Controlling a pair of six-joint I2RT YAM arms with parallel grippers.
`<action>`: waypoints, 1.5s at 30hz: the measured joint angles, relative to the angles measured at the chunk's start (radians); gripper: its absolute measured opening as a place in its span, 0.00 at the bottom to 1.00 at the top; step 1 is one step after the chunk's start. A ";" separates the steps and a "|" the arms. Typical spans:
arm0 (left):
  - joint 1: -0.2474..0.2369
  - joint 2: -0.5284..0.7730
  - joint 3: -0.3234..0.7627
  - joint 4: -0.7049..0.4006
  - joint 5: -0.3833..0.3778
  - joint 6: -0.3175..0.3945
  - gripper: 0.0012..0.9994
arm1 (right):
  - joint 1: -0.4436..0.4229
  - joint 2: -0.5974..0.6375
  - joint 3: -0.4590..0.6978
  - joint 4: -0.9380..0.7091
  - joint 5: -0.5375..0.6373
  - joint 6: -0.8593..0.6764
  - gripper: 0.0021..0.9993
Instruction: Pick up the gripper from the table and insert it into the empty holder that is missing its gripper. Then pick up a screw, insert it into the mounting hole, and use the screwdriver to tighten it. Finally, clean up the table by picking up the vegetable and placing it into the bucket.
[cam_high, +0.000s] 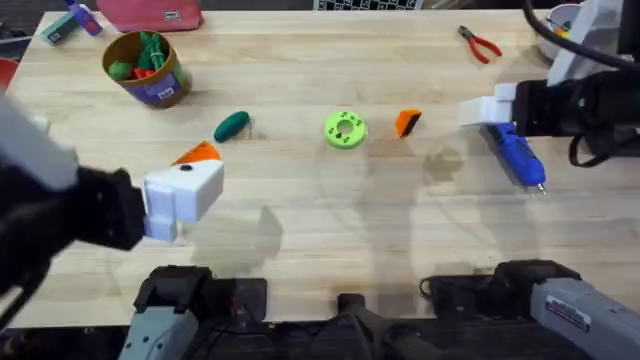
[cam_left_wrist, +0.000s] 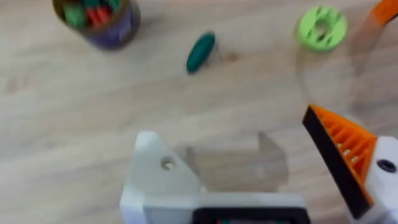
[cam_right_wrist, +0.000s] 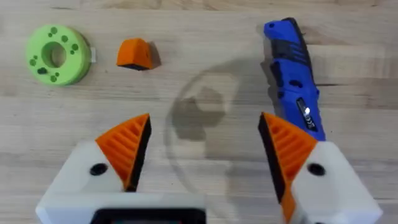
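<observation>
The right tool (cam_right_wrist: 202, 165) hangs wide and empty over the counter (cam_high: 330, 230). The orange block (cam_right_wrist: 134, 53) lies ahead, beside the green disc (cam_right_wrist: 55, 54); I'd straddle its flat sides before closing.

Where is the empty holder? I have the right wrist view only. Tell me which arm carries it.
Observer: It is on the left gripper. One side is a bare white angular plastic holder, the other carries an orange ribbed pad, and the jaws stand open.
Operator: Now locate the vegetable.
Observer: The small dark green oval toy vegetable lies on the wooden table, left of the bright green round disc.
Operator: Give me the bucket.
Observer: The round tan tub with a purple band stands upright at the table's far left, with green and orange items inside.
</observation>
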 joint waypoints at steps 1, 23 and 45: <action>0.000 -0.038 -0.026 0.035 0.013 0.000 0.99 | 0.000 0.000 0.000 0.000 0.000 0.000 0.99; 0.014 -0.526 -0.868 1.079 0.068 -0.004 0.99 | 0.000 0.000 0.000 -0.001 0.000 0.000 0.99; 0.056 -0.535 -1.114 1.297 0.268 -0.120 0.99 | 0.000 0.000 0.000 -0.001 0.000 0.000 0.99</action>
